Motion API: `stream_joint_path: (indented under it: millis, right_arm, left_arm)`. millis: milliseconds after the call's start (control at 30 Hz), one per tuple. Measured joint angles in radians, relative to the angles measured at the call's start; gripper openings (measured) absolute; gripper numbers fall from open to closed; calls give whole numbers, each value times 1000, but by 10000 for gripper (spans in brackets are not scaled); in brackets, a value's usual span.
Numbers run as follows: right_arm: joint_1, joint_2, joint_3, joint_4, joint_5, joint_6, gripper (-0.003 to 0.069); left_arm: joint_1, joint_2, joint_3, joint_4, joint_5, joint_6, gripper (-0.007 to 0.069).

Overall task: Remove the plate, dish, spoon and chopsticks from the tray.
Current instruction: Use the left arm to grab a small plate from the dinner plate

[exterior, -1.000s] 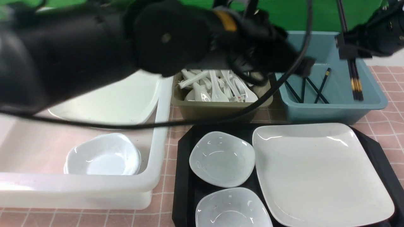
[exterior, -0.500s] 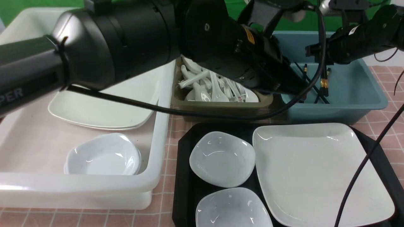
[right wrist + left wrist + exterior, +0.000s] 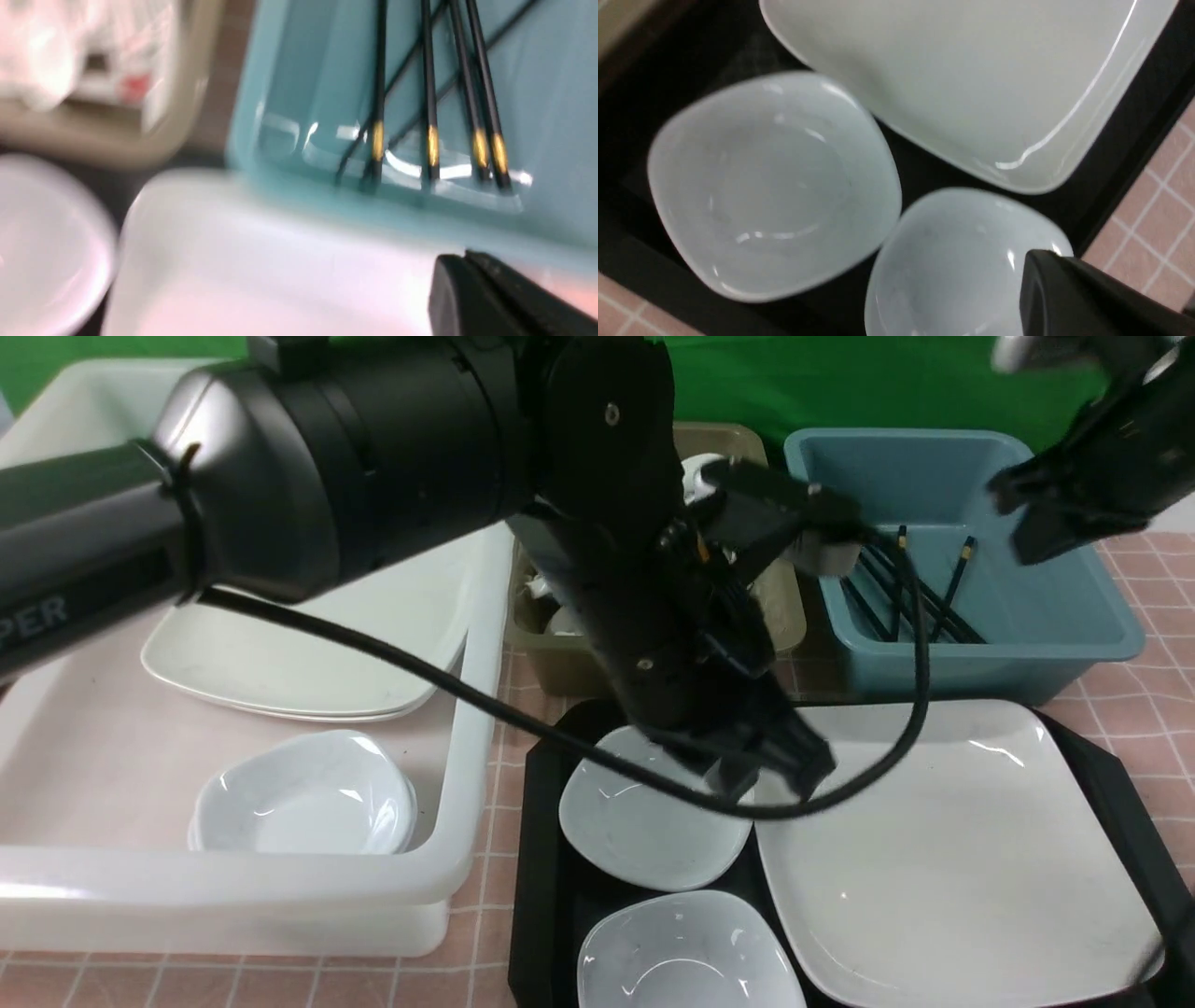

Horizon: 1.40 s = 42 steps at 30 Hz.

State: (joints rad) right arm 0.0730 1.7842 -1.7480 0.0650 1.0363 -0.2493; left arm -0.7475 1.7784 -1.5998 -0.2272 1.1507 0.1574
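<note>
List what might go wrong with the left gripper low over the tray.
1. The far dish, near dish and plate sit crowded on the tray. The left gripper, low over the gap between far dish and plate, may knock one while grasping another.
2. The left arm's cable loops low across dish and plate and might snag a rim.

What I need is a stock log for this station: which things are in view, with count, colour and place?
tray: 1, black, near, right of white tub.
plate: 1, white, tray's right part.
small dishes: 2, white, tray's left part.
white tub: 1, left; holds stacked plates and stacked dishes.
olive tub: 1, behind tray; white spoons, mostly hidden.
blue tub: 1, far right.
chopsticks: at least four, black, gold bands, in blue tub.
tablecloth: pink checked.
left end effector: black, low over tray.
right end effector: black, raised by blue tub.
</note>
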Motion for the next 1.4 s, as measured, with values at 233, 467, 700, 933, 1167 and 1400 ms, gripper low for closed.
stream_joint_path:
  millis: [233,467,700,933,1167,1400]
  right_arm:
    - [0,-424,276,225,94,-159,30]
    - [0,-734,649,424,89,-385,30]
    - [0,-892,790,448,67,-449,30]
    - [0,-902,790,452,34,-451,30]
    - [0,-902,791,453,7,-451,30]
    - [0,-902,796,453,-17,-452,30]
  left_arm:
    - [-4,16,49,14,63,54,15]
    - [-6,103,71,101,60,76,172]
    - [-6,214,71,162,-5,98,437]
    - [-6,273,71,165,-9,99,517]
    - [-6,314,71,142,6,101,503]
    - [-6,326,72,82,25,101,408]
